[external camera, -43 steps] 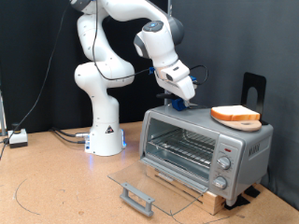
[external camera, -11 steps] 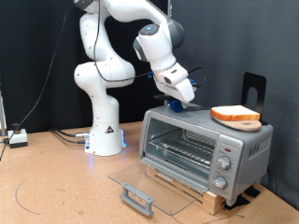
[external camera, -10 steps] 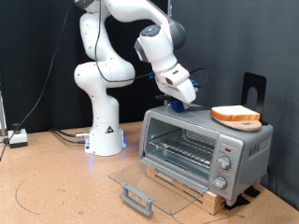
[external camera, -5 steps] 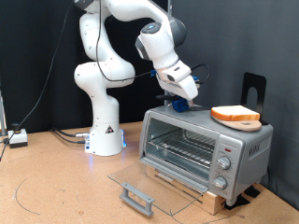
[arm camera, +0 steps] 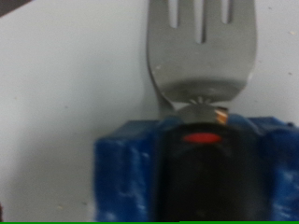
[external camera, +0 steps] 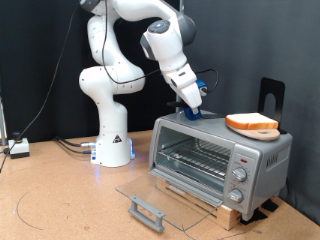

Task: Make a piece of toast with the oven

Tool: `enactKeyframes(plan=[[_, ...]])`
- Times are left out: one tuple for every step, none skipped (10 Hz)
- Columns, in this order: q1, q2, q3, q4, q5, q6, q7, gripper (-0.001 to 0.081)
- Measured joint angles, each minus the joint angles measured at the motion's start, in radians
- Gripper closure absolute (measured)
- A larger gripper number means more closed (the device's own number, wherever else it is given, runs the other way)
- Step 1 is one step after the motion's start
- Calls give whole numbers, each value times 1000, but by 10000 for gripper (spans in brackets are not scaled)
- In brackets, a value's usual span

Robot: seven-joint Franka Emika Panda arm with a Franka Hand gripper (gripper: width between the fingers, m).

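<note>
The oven [external camera: 215,160] stands at the exterior view's right, its glass door [external camera: 150,197] folded down flat and the wire rack bare. The piece of toast [external camera: 252,124] lies on the oven's top, at its right end. My gripper [external camera: 193,110] is over the left end of the oven's top, just above it, left of the toast and apart from it. A blue piece shows at its tip. In the wrist view a metal fork [arm camera: 201,51] with a black handle sits in a blue foam-like grip [arm camera: 126,173], tines pointing away over the oven's grey top.
The oven rests on a wooden board [external camera: 215,208] on a brown tabletop. The robot's white base [external camera: 112,140] stands to the left of the oven. A black stand [external camera: 271,95] rises behind the oven. Cables and a small box [external camera: 20,148] lie at the far left.
The hand has tilted more upright and shifted slightly over the oven's left end. The toast, oven and door have not moved.
</note>
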Motion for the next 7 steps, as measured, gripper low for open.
enactKeyframes(plan=[[0,1,3,-3,0,31,-10,-3],[0,4,4,-4,-7,39,-29,-3],[0,6,4,-4,-17,39,-50,-3],[0,8,6,-5,-23,40,-67,-3],[0,9,10,-6,-23,43,-82,-3],[0,10,14,-7,-23,49,-98,-3],[1,11,18,-8,-23,54,-115,-3]])
